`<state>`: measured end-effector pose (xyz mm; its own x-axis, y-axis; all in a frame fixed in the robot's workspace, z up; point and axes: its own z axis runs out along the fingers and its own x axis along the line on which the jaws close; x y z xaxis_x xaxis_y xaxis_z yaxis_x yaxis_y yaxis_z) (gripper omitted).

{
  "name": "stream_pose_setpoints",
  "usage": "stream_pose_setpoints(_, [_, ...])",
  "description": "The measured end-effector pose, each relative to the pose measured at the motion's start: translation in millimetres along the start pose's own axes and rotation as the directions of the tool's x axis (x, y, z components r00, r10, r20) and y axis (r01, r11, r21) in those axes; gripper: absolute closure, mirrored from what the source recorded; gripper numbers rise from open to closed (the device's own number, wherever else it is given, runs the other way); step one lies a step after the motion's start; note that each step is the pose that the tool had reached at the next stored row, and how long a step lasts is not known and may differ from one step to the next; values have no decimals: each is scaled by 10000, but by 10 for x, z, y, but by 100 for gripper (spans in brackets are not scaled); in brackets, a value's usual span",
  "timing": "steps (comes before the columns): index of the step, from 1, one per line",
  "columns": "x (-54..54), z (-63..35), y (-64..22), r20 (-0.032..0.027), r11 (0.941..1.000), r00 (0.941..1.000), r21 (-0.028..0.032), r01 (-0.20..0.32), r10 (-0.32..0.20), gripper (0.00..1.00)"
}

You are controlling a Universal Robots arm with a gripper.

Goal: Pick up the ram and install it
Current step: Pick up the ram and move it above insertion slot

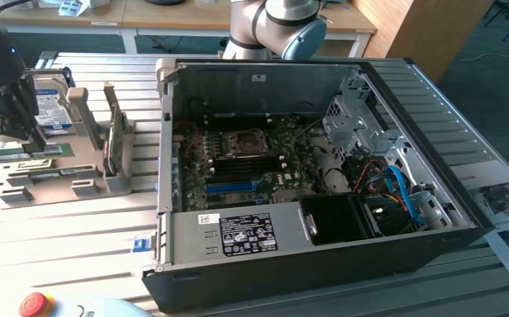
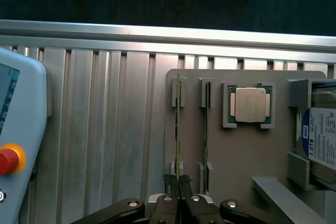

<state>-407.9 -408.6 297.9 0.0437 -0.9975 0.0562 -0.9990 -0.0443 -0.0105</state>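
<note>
My gripper (image 2: 178, 182) is shut on the ram (image 2: 178, 129), a thin green stick seen edge-on and pinched near its middle between the dark fingertips. In the exterior view the gripper (image 1: 34, 145) hangs at the far left over the grey parts holder (image 1: 61, 185). The ram (image 1: 8, 157) lies level under it, clear above the holder's slots. A second green stick (image 2: 206, 124) rests in the neighbouring slot. The open computer case (image 1: 162, 218) lies to the exterior view's right, with its motherboard (image 1: 236, 165) exposed.
The holder also carries a square silver processor (image 2: 250, 104) and a hard drive (image 2: 321, 137) with a blue-white label. A teach pendant with a red stop button (image 2: 8, 160) lies beside the holder. The ribbed metal table (image 1: 61, 231) spreads around the case.
</note>
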Motion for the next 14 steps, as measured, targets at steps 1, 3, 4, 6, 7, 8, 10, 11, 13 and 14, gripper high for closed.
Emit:
stream_pose_setpoints(1, [1,-22,0,0,10000,10000,-1,1,-1,88])
stream_pose_setpoints(3, [4,-63,-1,1,10000,10000,0,0,0,88])
stream_pose_setpoints(4, [5,-85,-1,0,10000,10000,-1,1,-1,88])
stream_pose_setpoints(6, [7,-127,-1,0,10000,10000,-1,1,-1,88])
stream_pose_setpoints(7, [8,-146,-2,0,10000,10000,-1,1,-1,88])
stream_pose_setpoints(8, [10,-167,-2,0,10000,10000,-1,1,-1,88])
stream_pose_setpoints(10, [12,-208,-2,0,10000,10000,-1,1,-1,88])
stream_pose_setpoints(11, [13,-229,-2,0,10000,10000,-1,0,0,88])
stream_pose_setpoints(13, [15,-274,-3,0,10000,10000,-1,0,0,88])
stream_pose_setpoints(14, [17,-296,-3,0,10000,10000,-1,0,0,88])
